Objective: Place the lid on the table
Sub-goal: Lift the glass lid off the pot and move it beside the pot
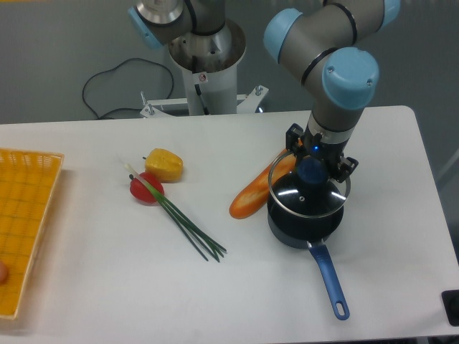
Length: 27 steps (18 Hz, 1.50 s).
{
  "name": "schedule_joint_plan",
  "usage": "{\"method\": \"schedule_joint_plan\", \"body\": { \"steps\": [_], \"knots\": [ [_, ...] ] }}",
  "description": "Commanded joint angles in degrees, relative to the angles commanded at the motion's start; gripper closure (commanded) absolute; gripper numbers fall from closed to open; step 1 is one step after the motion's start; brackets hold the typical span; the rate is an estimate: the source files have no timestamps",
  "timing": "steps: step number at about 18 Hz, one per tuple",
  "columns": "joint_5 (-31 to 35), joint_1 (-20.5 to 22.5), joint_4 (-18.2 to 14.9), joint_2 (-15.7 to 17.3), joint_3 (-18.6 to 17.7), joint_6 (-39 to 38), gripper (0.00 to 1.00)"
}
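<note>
Camera view, fixed, looking down on the table [107, 287]. Gripper [313, 170] is over the pot [305, 226], fingers closed on the lid's dark blue knob [312, 172] as far as I can tell; contact pts partly hidden by the wrist, but it reads as a grip on the lid [308, 192].

Lid is held well above the pot rim. Its metal ring looks a touch offset toward the left/back rel. to the pot body, so my read is it's lifted clear off the seat. Can't be sure of exact clearance from this angle.

Step in hand, as I judge it: grasp done, lid lifted, start of carry. Placing not yet done.

Next move calls for: carry the raised lid to bare tabletop. Front left, below the chives [188, 228], or the right side past the pot handle [328, 279], looks usable. Lower flat, release.

Watch: bread loaf [259, 188] lies against the pot's left side, close to the lid's edge. Lateral move at too low a height could nudge it or drag the pot. Glass lid on a ball knob may swing, so go slow.

Elsewhere: tomato [145, 188], yellow pepper [164, 164], yellow basket [25, 236] at far left.
</note>
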Motion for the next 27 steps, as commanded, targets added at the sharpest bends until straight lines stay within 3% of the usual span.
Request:
{"method": "schedule_joint_plan", "body": {
  "steps": [9,16,24,27],
  "knots": [
    [-3.2,-3.8,0.4,-1.1,0.8,-15.8,0.47],
    [-6.8,-6.6,6.9,-2.7,1.1,-30.8,0.47],
    [-7.2,-9.1,8.0,-5.7,4.0,-38.9,0.47],
    [-7.2,-9.8,10.5,-7.1,4.4,-40.1,0.47]
  ]
}}
